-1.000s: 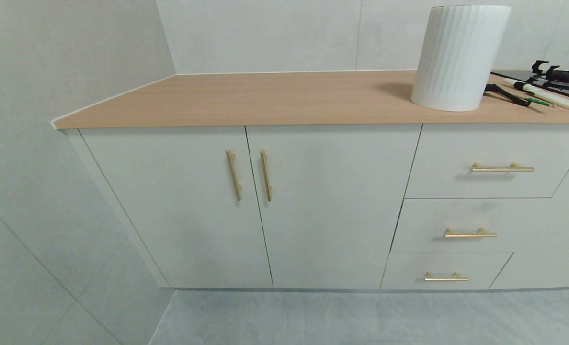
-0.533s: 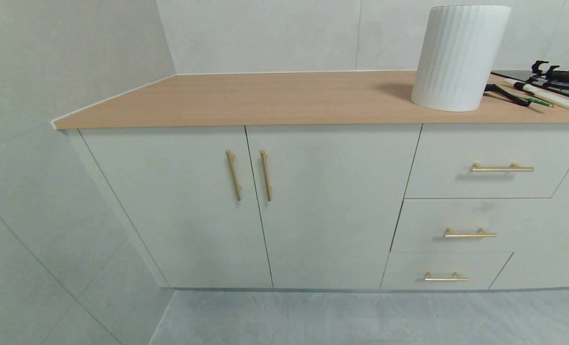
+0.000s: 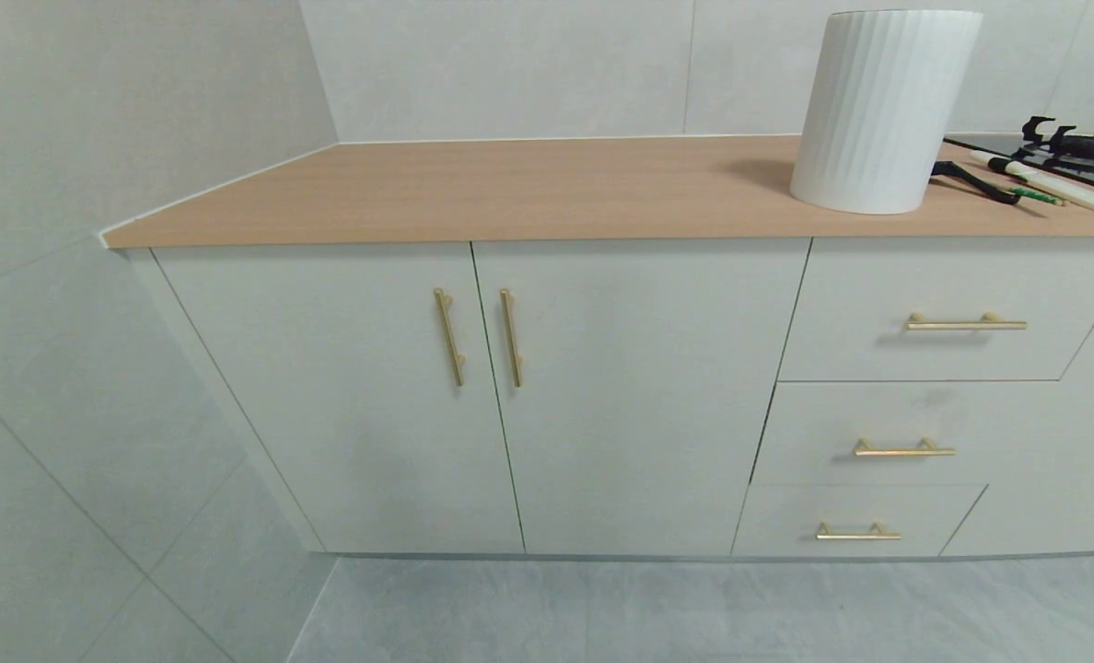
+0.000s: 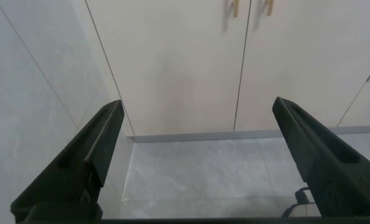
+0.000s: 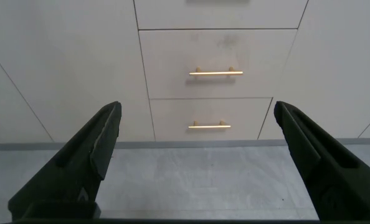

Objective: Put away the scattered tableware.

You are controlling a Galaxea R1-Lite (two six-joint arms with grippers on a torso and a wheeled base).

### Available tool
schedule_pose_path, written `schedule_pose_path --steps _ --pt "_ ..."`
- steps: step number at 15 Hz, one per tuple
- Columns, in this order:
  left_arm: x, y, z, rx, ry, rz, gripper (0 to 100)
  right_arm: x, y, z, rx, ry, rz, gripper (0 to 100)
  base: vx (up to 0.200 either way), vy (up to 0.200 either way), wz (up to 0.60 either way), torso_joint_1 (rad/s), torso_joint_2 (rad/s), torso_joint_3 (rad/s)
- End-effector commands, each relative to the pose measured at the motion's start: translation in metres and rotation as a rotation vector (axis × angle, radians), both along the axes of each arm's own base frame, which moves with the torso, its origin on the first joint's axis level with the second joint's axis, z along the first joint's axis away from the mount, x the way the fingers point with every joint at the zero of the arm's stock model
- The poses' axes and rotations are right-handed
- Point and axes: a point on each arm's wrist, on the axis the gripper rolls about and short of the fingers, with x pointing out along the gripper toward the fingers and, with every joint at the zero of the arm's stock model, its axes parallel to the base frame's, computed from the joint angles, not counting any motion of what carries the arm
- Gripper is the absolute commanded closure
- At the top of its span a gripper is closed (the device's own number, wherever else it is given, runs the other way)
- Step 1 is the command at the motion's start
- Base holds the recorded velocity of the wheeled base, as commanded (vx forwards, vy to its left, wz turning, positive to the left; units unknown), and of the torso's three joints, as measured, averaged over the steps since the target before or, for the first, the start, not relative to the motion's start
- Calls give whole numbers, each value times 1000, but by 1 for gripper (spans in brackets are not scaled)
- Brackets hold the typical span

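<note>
A tall white ribbed holder (image 3: 883, 110) stands on the wooden countertop (image 3: 510, 189) at the right. Just right of it lie scattered utensils: a black-handled one (image 3: 975, 180), a thin green one (image 3: 1035, 195) and a white-handled one (image 3: 1053, 184). My left gripper (image 4: 197, 109) is open and holds nothing, low down facing the foot of the double cabinet doors (image 4: 172, 68). My right gripper (image 5: 197, 109) is also open and holds nothing, low before the lower drawers (image 5: 216, 62).
The white cabinet has two doors with gold handles (image 3: 448, 336) and, to the right, three drawers with gold handles (image 3: 966, 322). A black stove grate (image 3: 1076, 147) sits at the far right. A tiled wall (image 3: 96, 276) closes the left side. Grey floor (image 3: 694, 608) lies in front.
</note>
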Motion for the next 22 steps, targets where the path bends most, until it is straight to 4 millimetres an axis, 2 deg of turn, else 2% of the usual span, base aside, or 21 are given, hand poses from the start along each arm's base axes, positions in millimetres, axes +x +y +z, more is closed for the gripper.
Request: schedule_pose_path --steps 1,4,20,22 --pt "0 0 0 -15 2 -1 0 0 0 0 -1 3 0 0 0 0 0 0 0 0" --pt "0 0 0 -29 2 -1 0 0 0 0 1 3 0 0 0 0 0 0 0 0" --pt "0 0 0 -29 2 -1 0 0 0 0 4 3 0 0 0 -200 0 3 3 2" --pt "0 0 0 -32 2 -1 0 0 0 0 4 1 0 0 0 0 0 0 0 0"
